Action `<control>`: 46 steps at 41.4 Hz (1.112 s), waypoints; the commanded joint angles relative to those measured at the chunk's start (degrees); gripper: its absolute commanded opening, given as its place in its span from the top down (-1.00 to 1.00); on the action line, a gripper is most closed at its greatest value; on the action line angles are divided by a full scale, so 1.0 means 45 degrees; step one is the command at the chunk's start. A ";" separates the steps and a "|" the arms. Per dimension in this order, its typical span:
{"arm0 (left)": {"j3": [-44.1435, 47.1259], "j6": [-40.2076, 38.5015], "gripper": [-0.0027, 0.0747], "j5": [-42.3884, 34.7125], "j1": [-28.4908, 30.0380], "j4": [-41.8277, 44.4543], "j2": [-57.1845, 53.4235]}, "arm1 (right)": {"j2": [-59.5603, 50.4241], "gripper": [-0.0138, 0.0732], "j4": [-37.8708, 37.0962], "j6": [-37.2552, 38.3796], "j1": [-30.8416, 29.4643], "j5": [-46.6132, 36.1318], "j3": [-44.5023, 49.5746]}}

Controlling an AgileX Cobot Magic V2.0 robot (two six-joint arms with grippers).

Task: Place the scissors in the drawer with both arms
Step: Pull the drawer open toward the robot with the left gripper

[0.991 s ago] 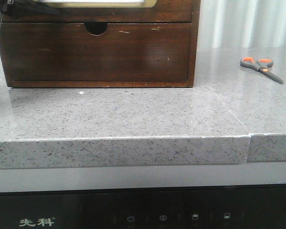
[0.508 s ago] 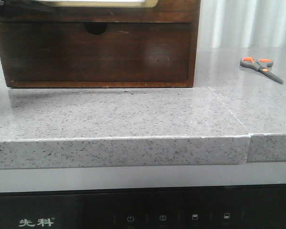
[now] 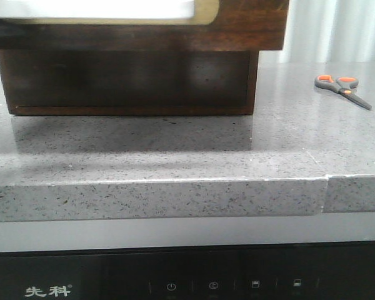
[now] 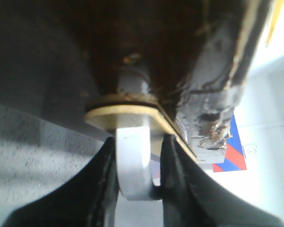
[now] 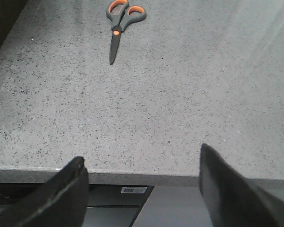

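Note:
The drawer [image 3: 237,25], dark brown with a tan-framed white panel, juts out towards the camera at the top of the front view. In the left wrist view my left gripper [image 4: 138,163] is shut on the drawer's white ring handle [image 4: 131,161], a finger on each side of it. The scissors [image 3: 342,89], grey with orange-lined loops, lie flat at the far right of the counter, apart from the cabinet. They also show in the right wrist view [image 5: 119,21]. My right gripper [image 5: 142,158] is open and empty over the counter's front edge, well short of the scissors. Only my left gripper shows in the front view.
The brown cabinet [image 3: 253,81] stands at the back left, its lower drawer front [image 3: 125,78] in shadow under the pulled-out drawer. The grey speckled counter [image 3: 175,150] has a seam [image 3: 325,187] at the front right. A black appliance panel [image 3: 175,278] lies below its edge.
The panelled drawer has slid out towards the camera, now overhanging the notched lower drawer front and shading the counter. The scissors have not moved.

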 commanded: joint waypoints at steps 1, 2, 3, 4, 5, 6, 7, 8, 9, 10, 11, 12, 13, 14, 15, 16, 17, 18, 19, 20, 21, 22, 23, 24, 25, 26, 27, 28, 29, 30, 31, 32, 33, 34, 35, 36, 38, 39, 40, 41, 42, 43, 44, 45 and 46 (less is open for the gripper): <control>0.0003 0.0916 0.82 0.0977 -0.0076 -0.0277 -0.0725 | 0.0176 -0.51 -0.0280 -0.0060 0.0007 -0.0878 -0.0309; 0.0013 0.0916 0.79 0.0888 -0.0076 -0.0201 -0.0756 | 0.0176 -0.51 -0.0280 -0.0060 0.0007 -0.0878 -0.0309; 0.0013 0.0916 0.75 0.0861 -0.0076 -0.0170 -0.0779 | 0.0176 -0.51 -0.0280 -0.0060 0.0007 -0.0878 -0.0309; 0.0013 0.0916 0.68 0.0867 -0.0076 -0.0174 -0.0779 | 0.0176 -0.51 -0.0280 -0.0060 0.0007 -0.0878 -0.0309; 0.0013 0.0916 0.62 0.0867 -0.0076 -0.0174 -0.0779 | 0.0176 -0.51 -0.0280 -0.0060 0.0007 -0.0878 -0.0309; 0.0013 0.0916 0.52 0.0867 -0.0076 -0.0174 -0.0779 | 0.0176 -0.51 -0.0280 -0.0060 0.0007 -0.0878 -0.0309; 0.0013 0.0916 0.44 0.0867 -0.0076 -0.0174 -0.0779 | 0.0176 -0.51 -0.0280 -0.0060 0.0007 -0.0878 -0.0309; 0.0013 0.0916 0.36 0.0867 -0.0076 -0.0174 -0.0779 | 0.0176 -0.51 -0.0280 -0.0060 0.0007 -0.0878 -0.0309; 0.0013 0.0916 0.24 0.0867 -0.0076 -0.0174 -0.0779 | 0.0176 -0.51 -0.0280 -0.0060 0.0007 -0.0878 -0.0309; 0.0013 0.0916 0.14 0.0867 -0.0076 -0.0174 -0.0779 | 0.0176 -0.51 -0.0280 -0.0060 0.0007 -0.0878 -0.0309; 0.0013 0.0916 0.05 0.0867 -0.0076 -0.0174 -0.0779 | 0.0176 -0.51 -0.0280 -0.0060 0.0007 -0.0878 -0.0309; 0.0013 0.0916 -0.06 0.0867 -0.0076 -0.0174 -0.0779 | 0.0176 -0.51 -0.0280 -0.0060 0.0007 -0.0878 -0.0309; 0.0013 0.0916 -0.15 0.0867 -0.0076 -0.0165 -0.0779 | 0.0176 -0.51 -0.0280 -0.0060 0.0007 -0.0878 -0.0309; 0.0013 0.0916 -0.22 0.0867 -0.0076 -0.0144 -0.0752 | 0.0176 -0.51 -0.0280 -0.0060 0.0007 -0.0878 -0.0309; 0.0013 0.0916 -0.30 0.0867 -0.0076 -0.0075 -0.0752 | 0.0176 -0.51 -0.0280 -0.0060 0.0007 -0.0878 -0.0309; 0.0013 0.0916 -0.34 0.0867 -0.0076 -0.0004 -0.0752 | 0.0176 -0.51 -0.0280 -0.0060 0.0007 -0.0878 -0.0309; 0.0013 0.0916 -0.38 0.0867 -0.0076 0.0099 -0.0752 | 0.0176 -0.51 -0.0280 -0.0060 0.0007 -0.0878 -0.0309; 0.0013 0.0916 -0.39 0.0867 -0.0076 0.0235 -0.0752 | 0.0176 -0.51 -0.0280 -0.0060 0.0007 -0.0878 -0.0309; 0.0013 0.0916 -0.40 0.0867 -0.0076 0.0358 -0.0752 | 0.0176 -0.51 -0.0280 -0.0060 0.0007 -0.0878 -0.0309; 0.0013 0.0916 -0.40 0.0867 -0.0076 0.0492 -0.0752 | 0.0176 -0.51 -0.0280 -0.0060 0.0007 -0.0878 -0.0309; 0.0013 0.0916 -0.40 0.0867 -0.0076 0.0611 -0.0752 | 0.0176 -0.51 -0.0280 -0.0060 0.0007 -0.0878 -0.0309; 0.0013 0.0916 -0.40 0.0867 -0.0076 0.0770 -0.0752 | 0.0176 -0.51 -0.0280 -0.0060 0.0007 -0.0878 -0.0309; 0.0013 0.0916 -0.40 0.0867 -0.0076 0.1013 -0.0752 | 0.0176 -0.51 -0.0280 -0.0060 0.0007 -0.0878 -0.0309; 0.0013 0.0916 -0.40 0.0867 -0.0076 0.1174 -0.0752 | 0.0176 -0.51 -0.0280 -0.0060 0.0007 -0.0878 -0.0309; 0.0013 0.0891 -0.40 0.0867 -0.0076 0.1324 -0.0752 | 0.0176 -0.51 -0.0280 -0.0060 0.0007 -0.0878 -0.0309; 0.0013 0.0891 -0.40 0.0945 -0.0076 0.1477 -0.0752 | 0.0176 -0.51 -0.0280 -0.0060 0.0007 -0.0878 -0.0309; 0.0013 0.0891 -0.40 0.1016 -0.0076 0.1535 -0.0804 | 0.0176 -0.51 -0.0280 -0.0060 0.0007 -0.0878 -0.0309; 0.0013 0.0891 -0.40 0.1075 -0.0076 0.1644 -0.0864 | 0.0176 -0.51 -0.0280 -0.0060 0.0007 -0.0878 -0.0309; 0.0013 0.0864 -0.40 0.1110 -0.0076 0.1739 -0.0939 | 0.0176 -0.51 -0.0280 -0.0060 0.0007 -0.0878 -0.0309; 0.0013 0.0833 -0.40 0.1137 -0.0076 0.1823 -0.1085 | 0.0176 -0.51 -0.0280 -0.0060 0.0007 -0.0878 -0.0309; 0.0013 0.0801 -0.40 0.1131 -0.0076 0.1937 -0.1214 | 0.0176 -0.51 -0.0280 -0.0060 0.0007 -0.0878 -0.0309; 0.0013 0.0732 -0.40 0.1131 -0.0076 0.2035 -0.1416 | 0.0176 -0.51 -0.0280 -0.0060 0.0007 -0.0878 -0.0309; 0.0013 0.0602 -0.40 0.1131 -0.0076 0.2128 -0.1580 | 0.0176 -0.51 -0.0280 -0.0060 0.0007 -0.0878 -0.0309; 0.0013 0.0390 -0.40 0.1041 -0.0076 0.2272 -0.1817 | 0.0176 -0.51 -0.0280 -0.0060 0.0007 -0.0878 -0.0309; 0.0013 0.0249 -0.40 0.0953 -0.0076 0.2418 -0.2000 | 0.0176 -0.51 -0.0280 -0.0060 0.0007 -0.0878 -0.0309; 0.0013 0.0117 -0.40 0.0857 -0.0076 0.2586 -0.2193 | 0.0176 -0.51 -0.0280 -0.0060 0.0007 -0.0878 -0.0309; 0.0013 -0.0352 -0.40 0.0553 -0.0076 0.3095 -0.2640 | 0.0176 -0.51 -0.0280 -0.0060 0.0007 -0.0878 -0.0309; 0.0013 -0.0529 -0.40 0.0494 -0.0076 0.3366 -0.2838 | 0.0176 -0.51 -0.0280 -0.0060 0.0007 -0.0878 -0.0309; -0.0014 -0.0730 -0.40 0.0390 -0.0076 0.3736 -0.3092 | 0.0176 -0.51 -0.0280 -0.0060 0.0007 -0.0878 -0.0309; -0.0037 -0.0903 -0.40 0.0276 -0.0076 0.4023 -0.3284 | 0.0176 -0.51 -0.0280 -0.0060 0.0007 -0.0878 -0.0309; -0.0110 -0.1067 -0.40 0.0219 -0.0076 0.4395 -0.3526 | 0.0176 -0.51 -0.0280 -0.0060 0.0007 -0.0878 -0.0309; -0.0229 -0.1182 -0.40 0.0155 -0.0076 0.4744 -0.3683 | 0.0176 -0.51 -0.0280 -0.0060 0.0007 -0.0878 -0.0309; -0.0358 -0.1342 -0.40 0.0148 -0.0076 0.5294 -0.3860 | 0.0176 -0.51 -0.0280 -0.0060 0.0007 -0.0878 -0.0309; -0.0527 -0.1516 -0.40 0.0148 -0.0076 0.5750 -0.3957 | 0.0176 -0.51 -0.0280 -0.0060 0.0007 -0.0878 -0.0309; -0.0806 -0.1658 -0.40 0.0148 -0.0076 0.6268 -0.4017 | 0.0176 -0.51 -0.0280 -0.0060 0.0007 -0.0878 -0.0309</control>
